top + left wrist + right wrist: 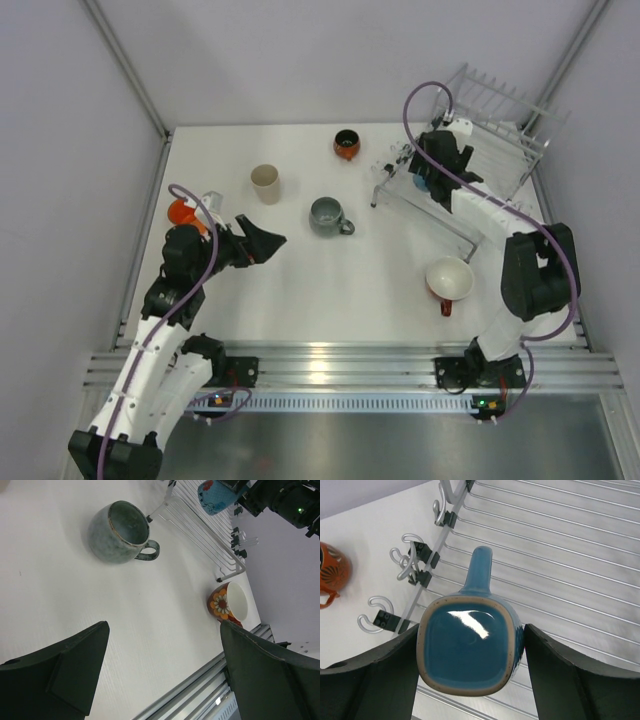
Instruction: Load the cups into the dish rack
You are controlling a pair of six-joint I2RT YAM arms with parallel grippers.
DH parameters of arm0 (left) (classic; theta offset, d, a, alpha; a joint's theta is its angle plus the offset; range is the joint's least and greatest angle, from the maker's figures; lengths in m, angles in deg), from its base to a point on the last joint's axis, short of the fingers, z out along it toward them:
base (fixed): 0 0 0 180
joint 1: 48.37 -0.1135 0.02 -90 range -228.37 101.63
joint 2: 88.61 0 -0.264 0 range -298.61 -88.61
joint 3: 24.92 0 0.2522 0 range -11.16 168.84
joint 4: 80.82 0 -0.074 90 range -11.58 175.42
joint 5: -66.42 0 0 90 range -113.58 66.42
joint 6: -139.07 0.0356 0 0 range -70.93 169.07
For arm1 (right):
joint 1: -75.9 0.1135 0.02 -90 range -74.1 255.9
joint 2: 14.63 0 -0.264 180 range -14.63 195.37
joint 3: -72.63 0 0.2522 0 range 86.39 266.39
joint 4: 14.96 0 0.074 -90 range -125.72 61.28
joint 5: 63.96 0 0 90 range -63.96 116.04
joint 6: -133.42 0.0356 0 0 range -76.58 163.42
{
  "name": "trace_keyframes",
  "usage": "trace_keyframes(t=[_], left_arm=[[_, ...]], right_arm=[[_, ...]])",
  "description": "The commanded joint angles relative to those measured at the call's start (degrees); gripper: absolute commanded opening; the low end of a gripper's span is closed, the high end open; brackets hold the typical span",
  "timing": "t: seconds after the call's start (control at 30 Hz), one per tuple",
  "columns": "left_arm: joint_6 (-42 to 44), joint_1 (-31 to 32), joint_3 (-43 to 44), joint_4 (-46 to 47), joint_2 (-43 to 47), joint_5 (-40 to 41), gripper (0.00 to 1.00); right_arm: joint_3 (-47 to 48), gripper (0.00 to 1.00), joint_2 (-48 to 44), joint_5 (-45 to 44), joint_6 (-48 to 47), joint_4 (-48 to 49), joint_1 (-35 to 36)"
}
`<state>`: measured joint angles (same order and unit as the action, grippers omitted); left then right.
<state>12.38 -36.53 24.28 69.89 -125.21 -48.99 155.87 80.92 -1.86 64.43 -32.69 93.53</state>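
**Inspector:** Right tool, status?

**Assessor:** The right tool (432, 172) is clenched on the blue mug (466, 652), one finger against each side wall. The mug's mouth faces the wrist camera and its handle points forward, away from the tool. The mug hangs over the wires of the dish rack (505, 120), near the rack's hooked edge. Whether it touches the wires, I cannot tell.

**Inspector:** Left tool?

**Assessor:** The left tool (265, 240) is released, its jaws spread wide with nothing between them, above the table (380, 300).

**Inspector:** Cups on the table?

**Assessor:** Five noted.
- The grey mug (122, 530) stands upright ahead of the left tool, well apart from it.
- The red floral mug (231, 602), white inside, sits ahead and to that tool's right, near the rack's corner rail.
- The beige tumbler (265, 183) stands just beyond the left tool.
- The dark-and-orange cup (346, 144) is farther out, left of the right tool.
- The orange cup (182, 213) is behind the left tool, beside the arm's wrist, partly hidden by the cable.
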Motion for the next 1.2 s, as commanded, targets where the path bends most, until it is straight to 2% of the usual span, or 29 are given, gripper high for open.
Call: trace_keyframes(t=[0.0, 0.53, 0.8, 0.93, 1.0, 1.17], left_arm=[[0.8, 0.2, 1.4, 0.1, 0.4, 0.9, 0.98], [-0.4, 0.2, 1.6, 0.1, -0.9, 1.3, 0.98], [-0.4, 0.2, 0.9, 0.1, -0.5, 1.7, 0.98], [0.0, 0.2, 0.9, 0.1, 0.0, 1.6, 0.98], [0.1, 0.2, 0.9, 0.1, 0.6, 1.5, 0.98], [0.6, 0.2, 0.9, -0.6, 1.0, 1.9, 0.98]], right_arm=[[4.4, 0.0, -0.2, -4.8, 5.9, 1.9, 0.6], [7.3, 0.0, 4.3, -12.3, 12.9, -1.6, 5.4], [7.5, 0.0, 5.8, -13.1, 14.9, -1.9, 6.8], [7.9, 0.0, 6.8, -15.4, 13.4, -1.3, 6.6], [7.2, 0.0, 6.9, -12.9, 9.9, 3.0, 5.6], [9.5, 0.0, 9.2, -10.2, 5.9, 3.4, 2.1]])
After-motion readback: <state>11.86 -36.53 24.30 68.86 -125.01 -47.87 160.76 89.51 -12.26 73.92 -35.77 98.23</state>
